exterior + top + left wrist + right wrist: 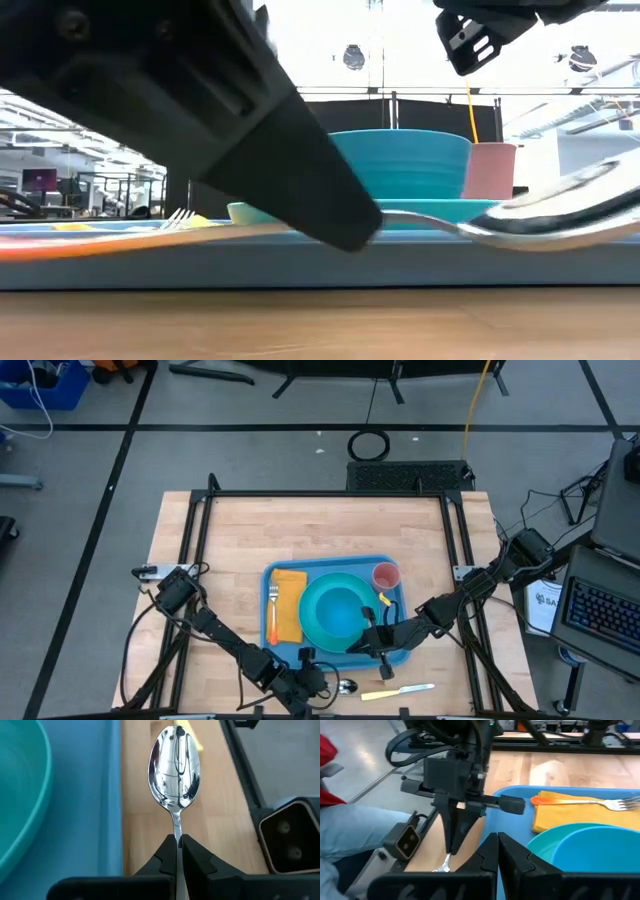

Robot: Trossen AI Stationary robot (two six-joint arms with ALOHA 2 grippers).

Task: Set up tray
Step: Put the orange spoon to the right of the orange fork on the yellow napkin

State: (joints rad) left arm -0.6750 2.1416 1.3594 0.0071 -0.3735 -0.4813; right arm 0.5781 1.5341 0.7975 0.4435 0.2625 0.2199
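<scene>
My left gripper pinches a spoon by its handle, just off the tray at six o'clock. My right gripper is closed and empty over the tray's edge. I think the spoon goes to my right gripper next.

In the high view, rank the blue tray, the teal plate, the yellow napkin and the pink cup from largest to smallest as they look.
1. Blue tray, the biggest by far.
2. Teal plate, filling much of the tray.
3. Yellow napkin, a narrower rectangle beside the plate.
4. Pink cup, the smallest, in the tray's corner.
</scene>
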